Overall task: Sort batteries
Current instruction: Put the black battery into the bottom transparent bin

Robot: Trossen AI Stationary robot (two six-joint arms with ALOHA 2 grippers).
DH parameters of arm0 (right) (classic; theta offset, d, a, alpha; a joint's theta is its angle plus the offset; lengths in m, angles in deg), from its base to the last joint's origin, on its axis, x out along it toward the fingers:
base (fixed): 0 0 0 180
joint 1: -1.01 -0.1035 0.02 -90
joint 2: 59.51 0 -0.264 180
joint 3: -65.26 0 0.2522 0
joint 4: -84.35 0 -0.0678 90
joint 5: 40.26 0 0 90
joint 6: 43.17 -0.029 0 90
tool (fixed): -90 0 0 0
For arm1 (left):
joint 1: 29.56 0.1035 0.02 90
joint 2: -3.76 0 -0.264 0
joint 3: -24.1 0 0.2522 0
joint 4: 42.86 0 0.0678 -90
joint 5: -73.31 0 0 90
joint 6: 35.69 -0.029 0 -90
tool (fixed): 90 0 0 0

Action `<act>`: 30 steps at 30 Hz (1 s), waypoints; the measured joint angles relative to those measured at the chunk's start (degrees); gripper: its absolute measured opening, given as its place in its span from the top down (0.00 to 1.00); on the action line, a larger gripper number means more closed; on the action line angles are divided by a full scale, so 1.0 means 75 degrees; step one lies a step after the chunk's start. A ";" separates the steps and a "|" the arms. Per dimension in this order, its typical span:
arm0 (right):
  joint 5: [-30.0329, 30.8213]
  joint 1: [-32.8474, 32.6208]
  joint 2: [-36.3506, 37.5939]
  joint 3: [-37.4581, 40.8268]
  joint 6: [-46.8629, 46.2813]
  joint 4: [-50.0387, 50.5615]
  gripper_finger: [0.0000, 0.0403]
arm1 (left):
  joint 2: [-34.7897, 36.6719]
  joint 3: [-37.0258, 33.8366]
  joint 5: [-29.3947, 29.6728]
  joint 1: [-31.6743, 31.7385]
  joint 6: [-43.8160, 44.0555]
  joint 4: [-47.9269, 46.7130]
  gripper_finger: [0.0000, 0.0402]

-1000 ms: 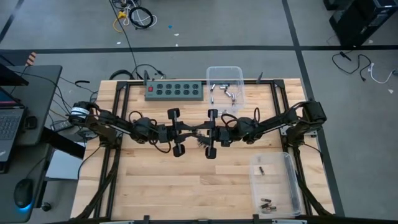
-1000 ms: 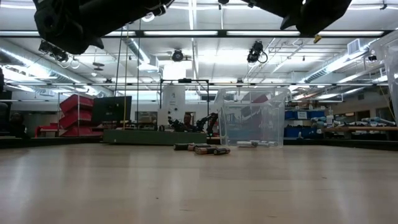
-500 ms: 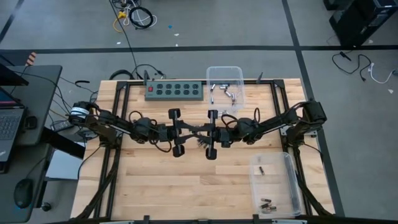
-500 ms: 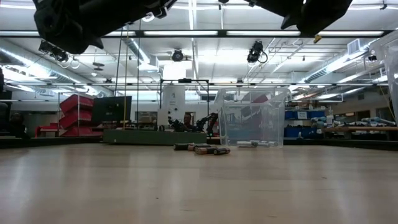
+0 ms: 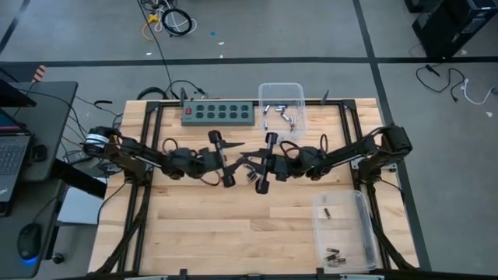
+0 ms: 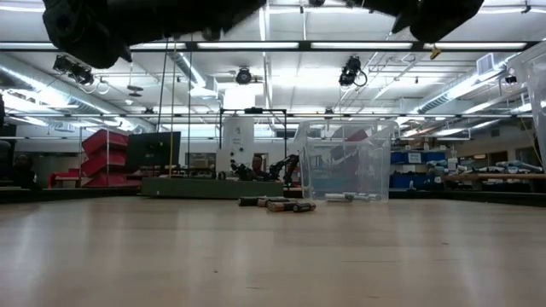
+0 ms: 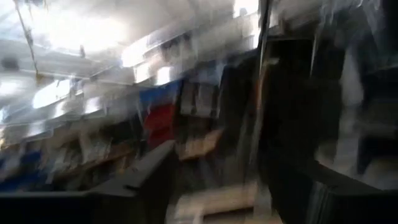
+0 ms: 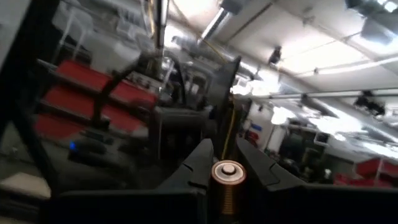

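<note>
In the right wrist view a small copper-coloured battery [image 8: 225, 180] with a silvery end cap sits between the fingers of my right gripper [image 8: 227, 163], which is shut on it. The gripper is raised over the table's middle [image 5: 250, 161]. My left gripper [image 5: 238, 151] faces it from the table's left at the same height, fingers apart and holding nothing. A few loose batteries [image 5: 253, 177] lie on their sides on the wood below both grippers; in the low view these batteries [image 6: 278, 204] lie in front of the clear bin. My right gripper pinches the battery's round sides [image 8: 216, 182] between its two fingers [image 8: 198, 167]. The battery's capped end [image 8: 225, 169] faces the wrist camera. The fingers come about level from the table's right, tipped slightly up. The battery is lifted clear of the table.
A clear bin [image 5: 282, 105] with silvery cells stands at the far edge, beside a green power strip [image 5: 219, 113]. A second clear bin [image 5: 342, 229] with dark cells stands at the near right. Bare wood lies along the near left.
My left gripper has turned at the wrist and its fingers have spread apart, off the spot where both grippers met. My right gripper has kept its place. The loose batteries on the table have not moved.
</note>
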 joint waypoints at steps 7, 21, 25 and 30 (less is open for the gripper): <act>0.0434 -0.0237 0.0630 -0.0021 0.0028 0.0611 0.89 | -0.0009 -0.0120 0.0302 0.0010 0.0066 -0.0422 0.41; 0.1002 -0.0403 0.3467 -0.0030 -0.2601 0.5901 0.89 | -0.0046 -0.0152 0.0737 -0.0035 0.0026 -0.0934 0.41; 0.0305 -0.0403 0.4506 -0.0018 -0.4037 0.8953 0.89 | -0.0046 -0.0152 0.0899 -0.0028 0.0050 -0.1341 0.41; -0.0693 -0.0595 0.5498 -0.0018 -0.6393 1.2715 0.89 | -0.0046 -0.0152 0.0888 -0.0038 0.0053 -0.1456 0.41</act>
